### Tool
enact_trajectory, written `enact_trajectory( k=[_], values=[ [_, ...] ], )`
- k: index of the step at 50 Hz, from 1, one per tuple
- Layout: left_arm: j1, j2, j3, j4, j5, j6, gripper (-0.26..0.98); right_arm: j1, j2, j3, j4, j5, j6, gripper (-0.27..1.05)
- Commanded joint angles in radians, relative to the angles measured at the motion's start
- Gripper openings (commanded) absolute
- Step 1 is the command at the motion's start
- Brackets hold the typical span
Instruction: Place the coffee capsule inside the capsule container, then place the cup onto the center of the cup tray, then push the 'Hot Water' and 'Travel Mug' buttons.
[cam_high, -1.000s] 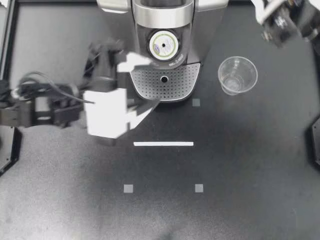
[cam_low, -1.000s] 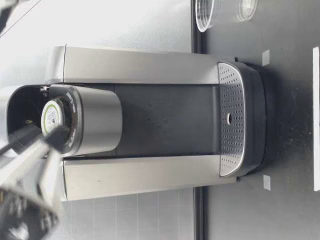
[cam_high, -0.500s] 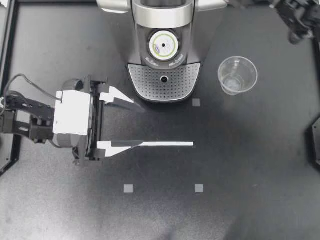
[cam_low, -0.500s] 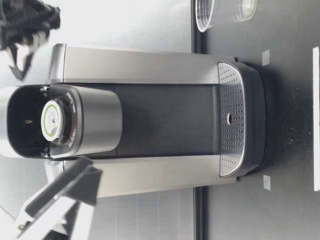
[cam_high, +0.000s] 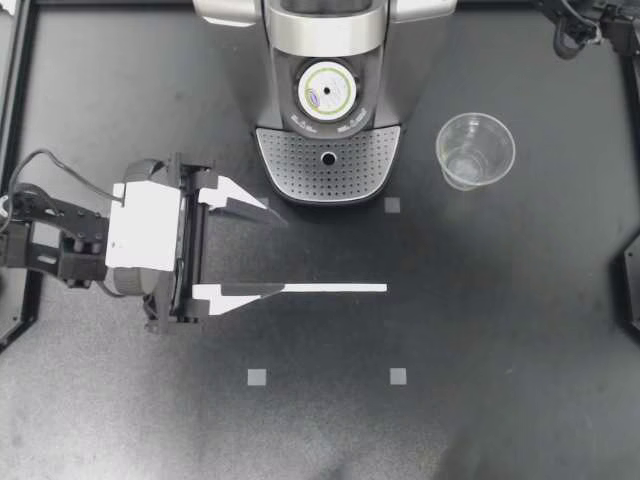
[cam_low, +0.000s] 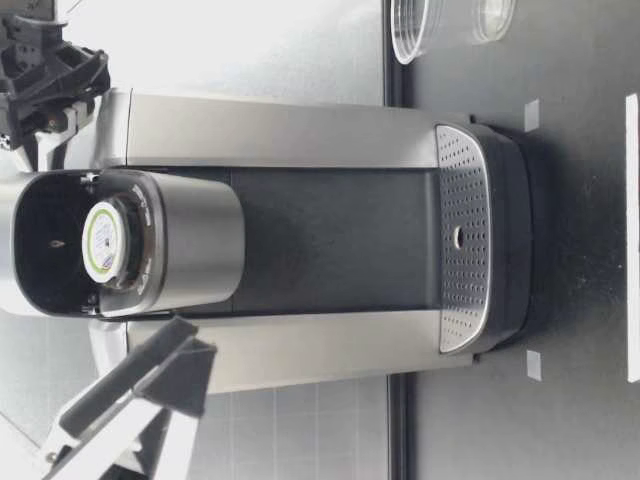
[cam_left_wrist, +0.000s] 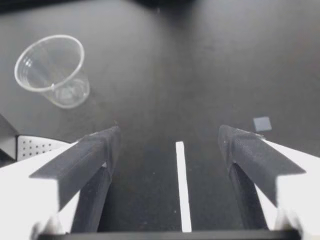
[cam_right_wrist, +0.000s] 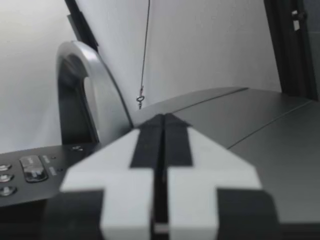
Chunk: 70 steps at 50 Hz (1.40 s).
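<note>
The coffee capsule (cam_high: 327, 92) sits in the capsule container of the coffee machine (cam_high: 330, 40), whose lid stands up. In the low view the capsule (cam_low: 103, 241) shows in the raised holder. A clear plastic cup (cam_high: 475, 150) stands upright on the table, right of the perforated cup tray (cam_high: 300, 170). My left gripper (cam_high: 283, 254) hovers open and empty, left and in front of the tray. In the left wrist view the cup (cam_left_wrist: 52, 70) lies far ahead of the fingers. My right gripper (cam_right_wrist: 162, 122) is shut on nothing, high beside the machine's top, near its buttons (cam_right_wrist: 30, 167).
A white tape strip (cam_high: 330, 288) lies in front of the machine, with small grey square markers (cam_high: 257, 377) around it. Only a bit of my right arm (cam_high: 585, 20) shows at the back right corner. The left gripper (cam_low: 130, 405) hangs beside the machine in the low view.
My left gripper drew back from the capsule holder, leftward and toward the front, then nearly stopped. My right arm slid farther toward the back right corner.
</note>
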Motion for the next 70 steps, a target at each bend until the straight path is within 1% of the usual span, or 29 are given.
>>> enact_trajectory(
  k=[1, 11, 28, 43, 52, 63, 70],
  values=[
    [0.002, -0.014, -0.009, -0.002, -0.002, 0.000, 0.70, 0.028, -0.029, -0.029, -0.020, -0.002, 0.002, 0.09],
    [0.002, -0.014, -0.009, 0.000, -0.002, 0.000, 0.70, 0.078, -0.064, -0.017, -0.044, -0.003, 0.002, 0.09],
    [0.002, -0.012, -0.009, -0.002, -0.003, 0.000, 0.70, 0.158, -0.121, 0.055, -0.044, -0.006, 0.003, 0.09],
    [0.002, -0.011, -0.008, -0.005, -0.012, -0.002, 0.70, 0.206, -0.137, 0.117, -0.041, 0.003, 0.008, 0.09],
    [0.002, -0.008, -0.008, -0.006, -0.023, -0.002, 0.70, 0.225, -0.140, 0.161, -0.041, 0.009, 0.028, 0.09],
    [0.002, -0.003, -0.009, -0.006, -0.028, -0.002, 0.70, 0.225, -0.144, 0.210, -0.041, 0.005, 0.069, 0.09],
    [0.002, 0.003, -0.009, -0.008, -0.032, -0.002, 0.70, 0.227, -0.204, 0.218, -0.040, -0.009, 0.071, 0.09]
  ],
)
